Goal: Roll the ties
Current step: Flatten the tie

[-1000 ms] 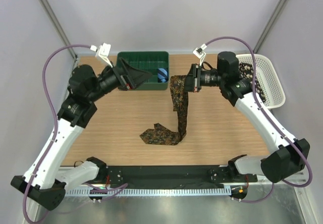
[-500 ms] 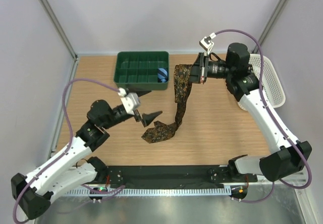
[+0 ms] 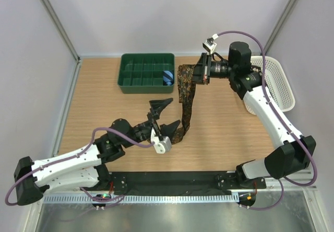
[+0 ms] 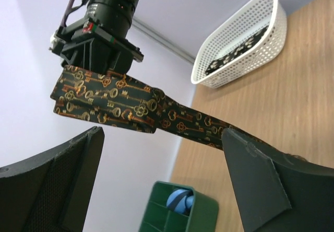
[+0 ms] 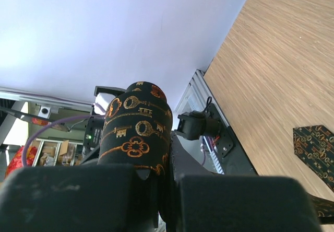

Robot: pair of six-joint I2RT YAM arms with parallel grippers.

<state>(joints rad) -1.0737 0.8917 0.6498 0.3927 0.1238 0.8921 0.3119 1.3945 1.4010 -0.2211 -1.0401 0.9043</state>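
A dark brown tie point(image 3: 185, 93) with tan-orange key patterns hangs from my right gripper point(image 3: 201, 73). That gripper is shut on its folded upper end above the table's back middle. In the right wrist view the tie point(image 5: 136, 130) wraps over one finger of my right gripper point(image 5: 162, 190). Its strip slopes down to the table, where the tail point(image 3: 178, 131) lies. My left gripper point(image 3: 166, 115) is open beside the lower part of the strip, holding nothing. In the left wrist view the tie point(image 4: 130, 106) stretches across above the left gripper's point(image 4: 162, 182) wide-spread fingers. A black tie with pale spots point(image 4: 229, 62) lies in the basket.
A green divided tray point(image 3: 147, 71) stands at the back left, with a small blue striped roll point(image 3: 167, 77) in its right compartment. A white mesh basket point(image 3: 276, 83) sits at the back right, partly behind the right arm. Bare wood lies to the left and right of the tie.
My left arm swung from the green tray down to the near middle, and its open gripper is now beside the tie's lower part. The right gripper lifted the tie, drawing its tail in.
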